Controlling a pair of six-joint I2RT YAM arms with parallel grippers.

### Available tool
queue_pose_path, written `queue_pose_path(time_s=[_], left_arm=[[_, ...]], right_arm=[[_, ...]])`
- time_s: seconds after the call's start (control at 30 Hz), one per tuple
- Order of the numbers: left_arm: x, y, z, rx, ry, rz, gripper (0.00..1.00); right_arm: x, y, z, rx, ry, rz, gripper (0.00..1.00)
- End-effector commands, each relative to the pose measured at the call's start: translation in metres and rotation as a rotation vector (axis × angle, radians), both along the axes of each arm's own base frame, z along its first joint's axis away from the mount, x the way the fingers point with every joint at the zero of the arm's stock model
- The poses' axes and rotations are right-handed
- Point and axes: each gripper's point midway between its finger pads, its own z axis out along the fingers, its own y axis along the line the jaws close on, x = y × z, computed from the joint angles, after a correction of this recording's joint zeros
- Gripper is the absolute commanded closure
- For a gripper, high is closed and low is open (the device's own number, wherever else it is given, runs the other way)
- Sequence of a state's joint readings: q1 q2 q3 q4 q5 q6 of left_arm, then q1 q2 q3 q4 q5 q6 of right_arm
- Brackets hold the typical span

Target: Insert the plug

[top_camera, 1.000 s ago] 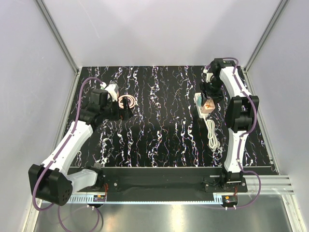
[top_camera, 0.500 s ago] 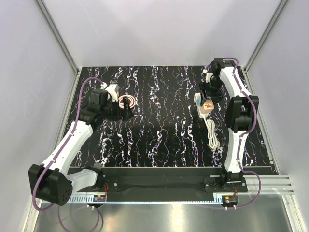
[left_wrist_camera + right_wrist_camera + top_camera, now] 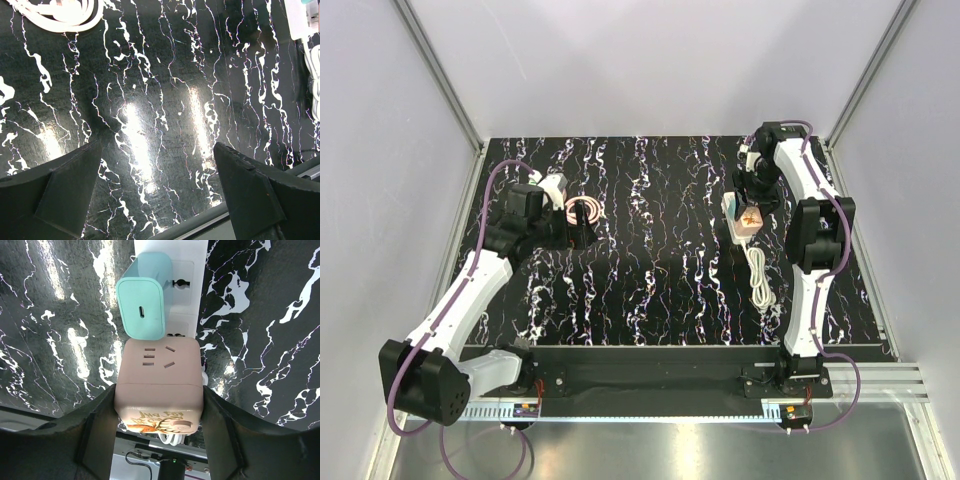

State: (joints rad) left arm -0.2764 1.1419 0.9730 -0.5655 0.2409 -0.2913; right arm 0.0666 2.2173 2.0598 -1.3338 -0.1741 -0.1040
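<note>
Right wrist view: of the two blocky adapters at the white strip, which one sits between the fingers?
The peach-tan plug, nearer the camera, gripped on both sides by the right gripper. The mint-green charger beyond it stands free.

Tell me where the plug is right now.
In the right wrist view, the plug is held in the right end effector over the white power strip, beside the mint-green charger, at the table's far right.

The plug (image 3: 158,371) is peach, the charger (image 3: 142,295) mint, the table (image 3: 260,315) white-veined black.
</note>
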Motion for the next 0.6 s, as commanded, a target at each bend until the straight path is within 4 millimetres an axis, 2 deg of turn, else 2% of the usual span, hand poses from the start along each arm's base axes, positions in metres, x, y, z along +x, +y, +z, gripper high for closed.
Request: queue_pose_path(time_s=[0.0, 0.4, 0.57], left_arm=[[0.009, -0.005, 0.011, -0.018, -0.059, -0.023, 0.01], [0.009, -0.005, 0.012, -0.015, -0.065, -0.022, 0.01], [0.009, -0.004, 0.013, -0.016, -0.066, -0.022, 0.01]], right_arm=[[-0.015, 0.000, -0.001, -0.016, 0.076, -0.005, 1.00], [-0.009, 0.002, -0.013, -0.110, 0.085, -0.004, 1.00], [-0.002, 0.000, -0.007, -0.132, 0.053, -0.019, 1.00]])
